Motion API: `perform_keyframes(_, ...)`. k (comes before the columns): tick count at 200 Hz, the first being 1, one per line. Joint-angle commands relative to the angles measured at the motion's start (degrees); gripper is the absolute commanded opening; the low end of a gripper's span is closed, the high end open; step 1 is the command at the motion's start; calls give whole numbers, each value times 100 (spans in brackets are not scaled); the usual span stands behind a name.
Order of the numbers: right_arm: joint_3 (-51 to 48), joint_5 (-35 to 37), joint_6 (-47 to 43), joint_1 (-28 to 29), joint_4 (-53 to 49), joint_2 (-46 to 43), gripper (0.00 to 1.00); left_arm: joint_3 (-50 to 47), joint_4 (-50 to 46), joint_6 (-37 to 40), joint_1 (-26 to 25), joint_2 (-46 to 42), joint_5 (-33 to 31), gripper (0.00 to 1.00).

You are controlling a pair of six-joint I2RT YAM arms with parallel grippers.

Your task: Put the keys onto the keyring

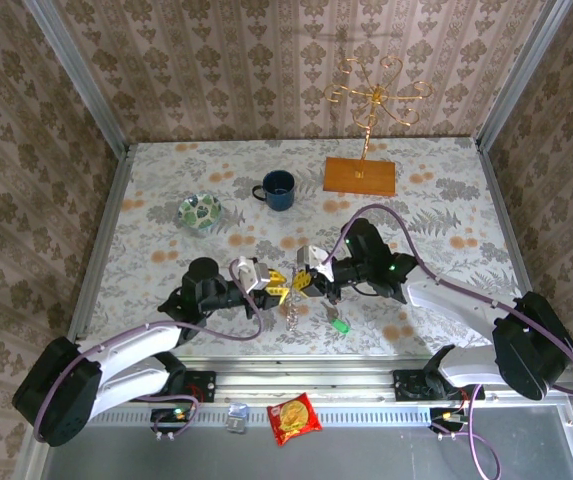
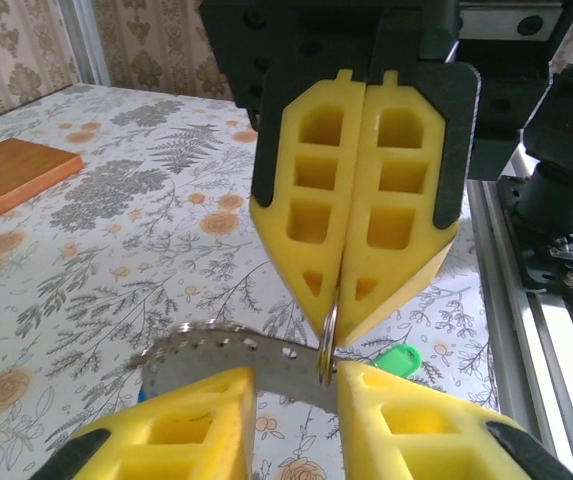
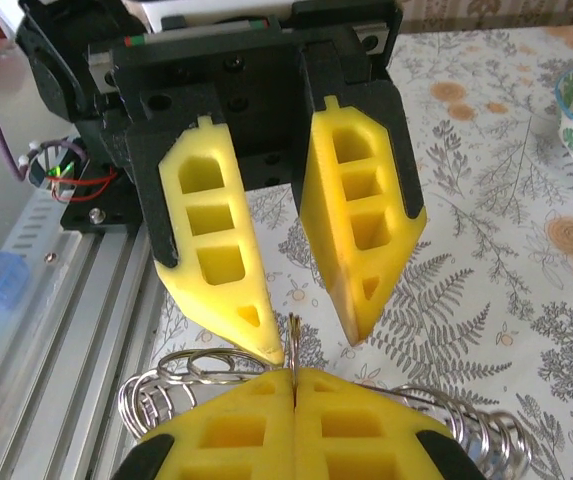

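Observation:
The keyring, a flat grey band with a ridged edge, runs across between my left gripper's open yellow fingers. Its coils show beside my right gripper, which is shut on a thin small split ring standing upright. That small ring loops around the grey band. From above, both grippers meet tip to tip, the left gripper and the right gripper, with the keyring below them. The green key lies on the table just right of it. The blue key is hidden.
A blue mug and a green-patterned glass dish stand further back. A gold wire stand on a wooden base is at the back right. The metal rail edges the table near the arm bases.

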Motion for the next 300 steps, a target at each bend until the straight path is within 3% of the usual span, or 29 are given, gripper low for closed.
perform_keyframes(1, 275, 62, -368, 74, -399, 65, 0, 237, -314, 303, 41, 20, 321, 25)
perform_keyframes(64, 832, 260, -1002, 359, -1429, 324, 0, 470, -593, 555, 41, 206, 462, 17)
perform_keyframes(113, 891, 146, -909, 378, -1452, 327, 0, 489, -479, 652, 42, 224, 535, 0)
perform_keyframes(129, 610, 166, -495, 206, -1003, 124, 27, 452, -380, 660, 32, 215, 524, 0)
perform_keyframes(156, -86, 429, 1, -150, -293, -478, 38, 412, -388, 703, 36, 172, 469, 0)
perform_keyframes(175, -504, 982, 240, -170, 71, -945, 39, 383, -338, 696, 24, 144, 453, 0)
perform_keyframes(202, -983, 1116, 593, -150, 508, -1362, 39, 304, -208, 765, -16, 144, 431, 0)
perform_keyframes(300, -977, 1607, 121, 286, 129, -1337, 34, 181, -242, 1608, -317, -57, 162, 0)
